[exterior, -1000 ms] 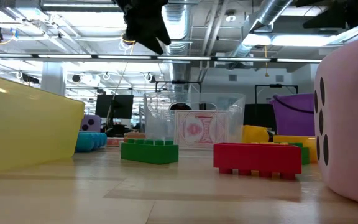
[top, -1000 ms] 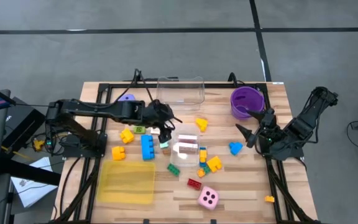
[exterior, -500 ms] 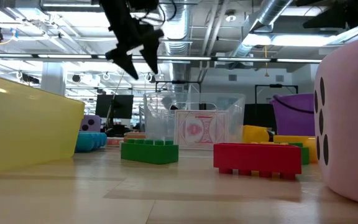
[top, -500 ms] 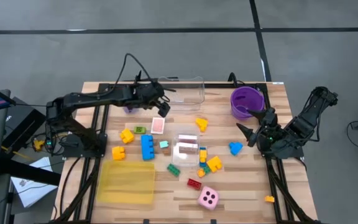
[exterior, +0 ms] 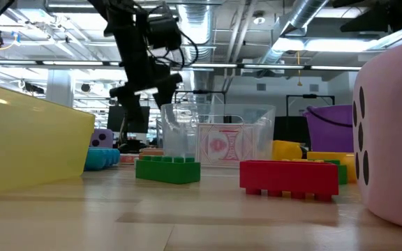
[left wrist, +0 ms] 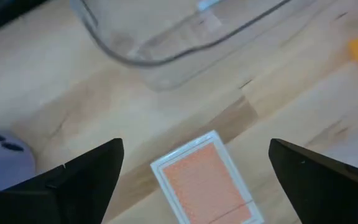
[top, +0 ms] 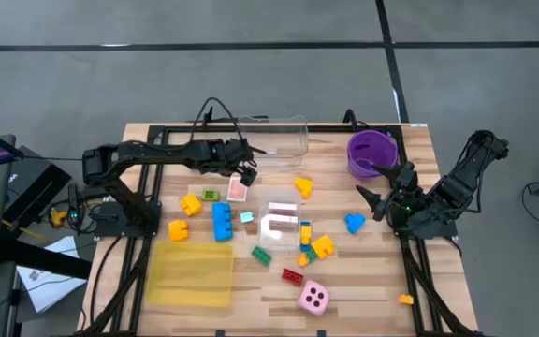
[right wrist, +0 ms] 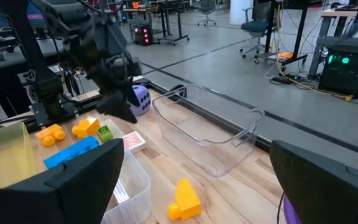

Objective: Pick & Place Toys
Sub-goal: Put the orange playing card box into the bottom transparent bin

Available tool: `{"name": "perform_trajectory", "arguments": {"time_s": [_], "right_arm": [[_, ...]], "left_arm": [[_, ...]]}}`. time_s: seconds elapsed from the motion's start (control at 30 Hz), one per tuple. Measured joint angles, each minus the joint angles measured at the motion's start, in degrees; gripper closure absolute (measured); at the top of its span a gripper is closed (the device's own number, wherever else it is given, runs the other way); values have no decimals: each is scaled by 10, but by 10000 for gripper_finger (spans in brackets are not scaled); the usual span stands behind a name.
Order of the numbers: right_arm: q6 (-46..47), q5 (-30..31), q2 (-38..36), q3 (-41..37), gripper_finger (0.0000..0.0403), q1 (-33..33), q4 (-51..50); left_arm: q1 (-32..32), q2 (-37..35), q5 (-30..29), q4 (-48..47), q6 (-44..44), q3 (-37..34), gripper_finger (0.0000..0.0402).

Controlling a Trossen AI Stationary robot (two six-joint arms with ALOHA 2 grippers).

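Playing card [left wrist: 207, 180], flat glossy rectangle, lies on wood beneath the left end effector [top: 243, 170], fingers apart.

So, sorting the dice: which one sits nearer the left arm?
The purple die, at the table's far edge beside that arm; the pink die lies near the front.

The middle of the table [top: 363, 281] is crowded: a small clear box [top: 280, 223] sits among scattered bricks [top: 222, 222], with a pink die [top: 313, 298] toward the lower centre. A large clear bin [top: 271, 136] blocks the upper centre, a purple bowl [top: 371, 153] the upper right, a yellow tray [top: 193, 273] the lower left. Bare wood lies along the lower right and between bin and bowl. The left gripper [top: 245, 169], fingers spread, hangs over a card [top: 238, 190] beside the bin.
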Motion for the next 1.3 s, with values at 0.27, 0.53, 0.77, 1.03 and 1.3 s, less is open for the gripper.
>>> {"name": "perform_trajectory", "arguments": {"time_s": [0.27, 0.53, 0.77, 1.03, 1.3], "right_arm": [[0, 0, 0, 0, 7, 0, -3], [0, -2, 0, 0, 7, 0, -7], [0, -2, 0, 0, 7, 0, -7], [0, -5, 0, 0, 7, 0, -9], [0, -5, 0, 0, 7, 0, -9]], "left_arm": [[-6, 38, 66, 41, -36, -58, 2], [-9, 62, 115, 78, -52, -76, 2], [-18, 64, 117, 92, -50, -76, 2], [-39, 99, 111, 93, -48, -72, 2], [-34, 88, 103, 93, -43, -75, 6]]}}
